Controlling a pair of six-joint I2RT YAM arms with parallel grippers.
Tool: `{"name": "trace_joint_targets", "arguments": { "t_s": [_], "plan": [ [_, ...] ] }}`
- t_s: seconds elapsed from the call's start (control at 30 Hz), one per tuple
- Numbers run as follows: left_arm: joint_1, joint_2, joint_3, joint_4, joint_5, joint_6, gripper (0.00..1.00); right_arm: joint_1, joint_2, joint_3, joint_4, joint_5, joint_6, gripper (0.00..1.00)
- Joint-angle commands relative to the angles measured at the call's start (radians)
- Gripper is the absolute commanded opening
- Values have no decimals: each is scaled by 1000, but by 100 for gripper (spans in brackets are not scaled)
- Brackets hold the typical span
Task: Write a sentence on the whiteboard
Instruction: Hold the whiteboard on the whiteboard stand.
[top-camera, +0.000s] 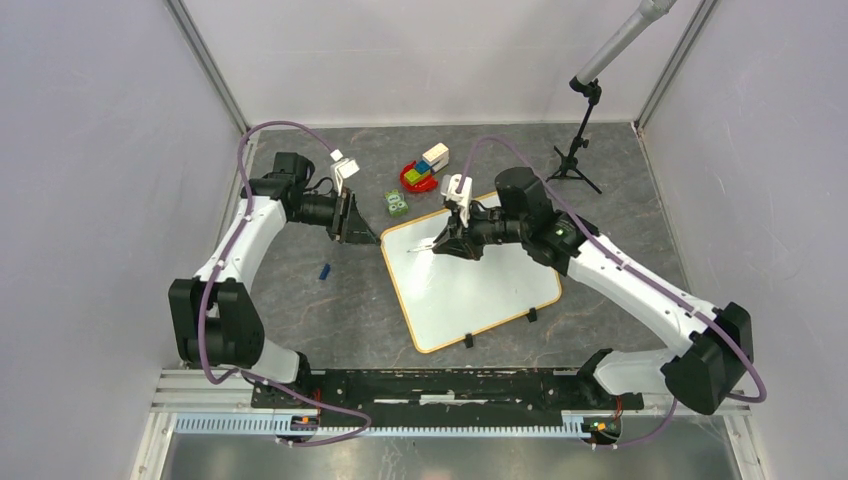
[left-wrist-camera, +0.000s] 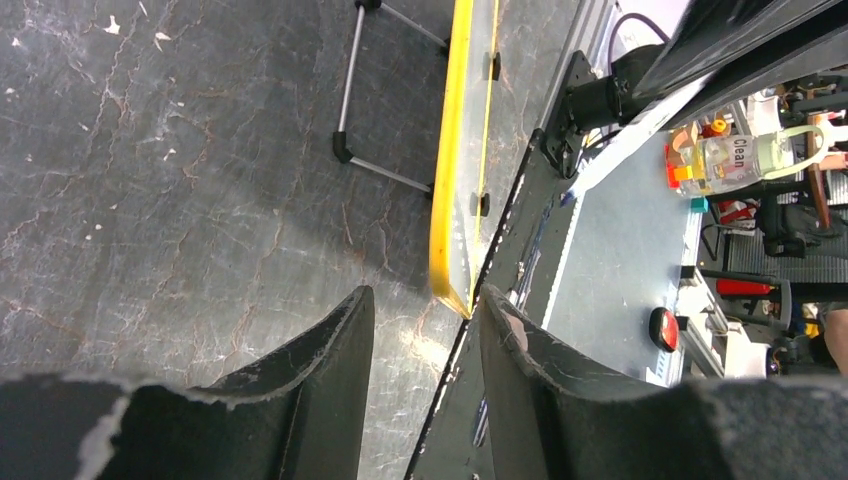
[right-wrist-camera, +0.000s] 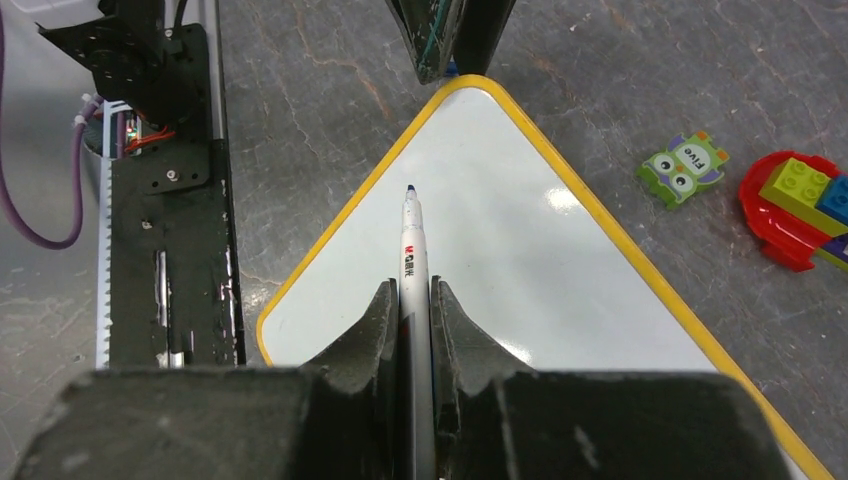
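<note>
Right wrist view: my right gripper (right-wrist-camera: 405, 292) clamps a marker (right-wrist-camera: 411, 250), tip pointing lengthwise over the blank whiteboard (right-wrist-camera: 500, 230) toward its far-left corner; my left gripper (left-wrist-camera: 425, 295) hangs open, empty, beside it.

Left end effector (left-wrist-camera: 427, 294) hangs open; right end effector (right-wrist-camera: 408, 286) pinches a marker (right-wrist-camera: 411, 235).

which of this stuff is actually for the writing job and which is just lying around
For the job:
flat white whiteboard with yellow rim, no writing visible
white marker with dark tip, clamped in the right gripper

Lying about:
green owl toy
red plastic boat holding coloured blocks
small blue piece
black tripod stand
</note>
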Motion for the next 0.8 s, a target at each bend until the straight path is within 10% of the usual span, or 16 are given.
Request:
{"name": "trace_joint_targets", "arguments": {
  "t_s": [0.0, 0.77],
  "plan": [
    [-7, 13, 13, 50, 71, -36, 49, 28, 38, 44, 51, 86, 25, 0],
    [-50, 29, -1, 69, 84, -27, 23, 45, 72, 94, 53, 88, 56, 0]
  ]
}}
